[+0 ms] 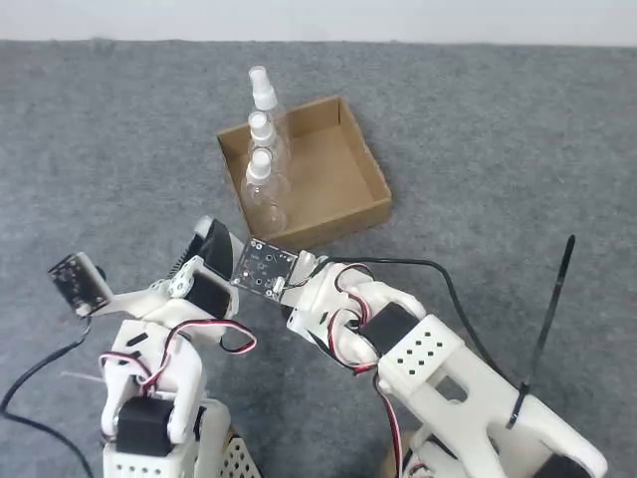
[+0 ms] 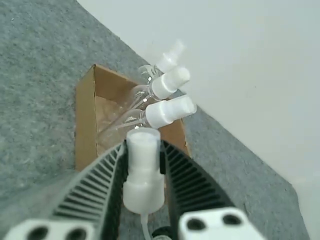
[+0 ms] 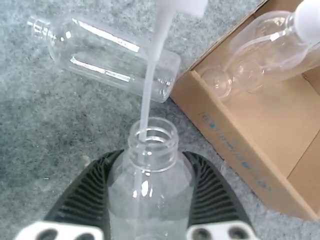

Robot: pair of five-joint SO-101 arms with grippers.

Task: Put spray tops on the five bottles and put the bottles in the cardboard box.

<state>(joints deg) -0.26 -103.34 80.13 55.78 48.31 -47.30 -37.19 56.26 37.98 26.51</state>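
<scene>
Two grips: left fingers (image 2: 95, 185) pinch a spray top (image 2: 144, 172), right fingers (image 3: 82, 200) a bottle (image 3: 150, 192); box print (image 3: 232, 146) looks unreadable.

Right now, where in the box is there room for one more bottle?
The box floor is bare between the three capped bottles along one wall and the opposite wall. The grey carpet beyond that wall is open too. It is crowded at the corner by the arms, which hold a spray top and an open bottle.

We note grey carpet (image 1: 518, 159) spread wide, nap coarse and speckled. White wall (image 1: 398, 20) runs along carpet's far edge, plain, meeting it in straight line.
</scene>
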